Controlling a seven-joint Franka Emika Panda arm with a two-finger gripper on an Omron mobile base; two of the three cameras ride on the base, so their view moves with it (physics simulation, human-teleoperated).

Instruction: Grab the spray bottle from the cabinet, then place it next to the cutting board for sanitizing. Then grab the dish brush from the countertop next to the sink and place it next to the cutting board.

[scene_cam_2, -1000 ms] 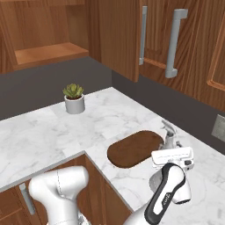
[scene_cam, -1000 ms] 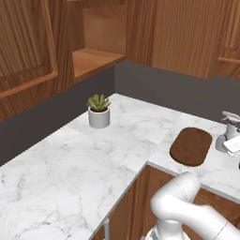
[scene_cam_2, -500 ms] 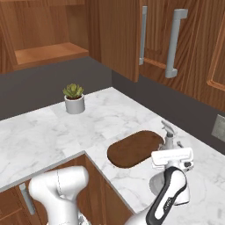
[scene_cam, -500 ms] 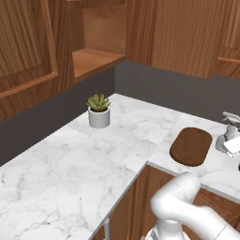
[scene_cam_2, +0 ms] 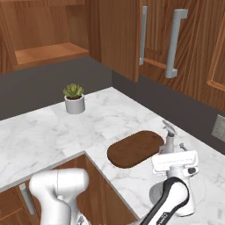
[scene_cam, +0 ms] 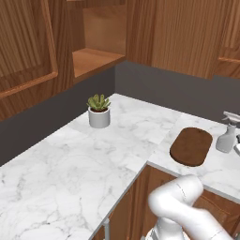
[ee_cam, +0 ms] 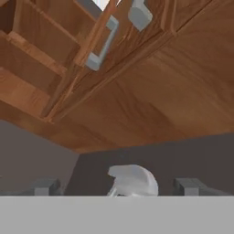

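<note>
The spray bottle point(scene_cam_2: 169, 141) stands upright on the countertop point(scene_cam: 84, 164), just beside the far end of the cutting board point(scene_cam_2: 136, 148), its trigger head point(ee_cam: 132, 179) rising beyond the gripper's fingertips point(ee_cam: 45, 186). The gripper point(ee_cam: 121, 186) has let go of the bottle and is backing away, its jaws spread wide and short of it. Well away from the board, a potted plant point(scene_cam: 99, 110) sits near the corner beneath the open cabinet point(scene_cam: 91, 58).

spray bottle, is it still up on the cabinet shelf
No, the spray bottle stands upright on the marble countertop just beside the cutting board, and the open cabinet shelf is bare.
</note>
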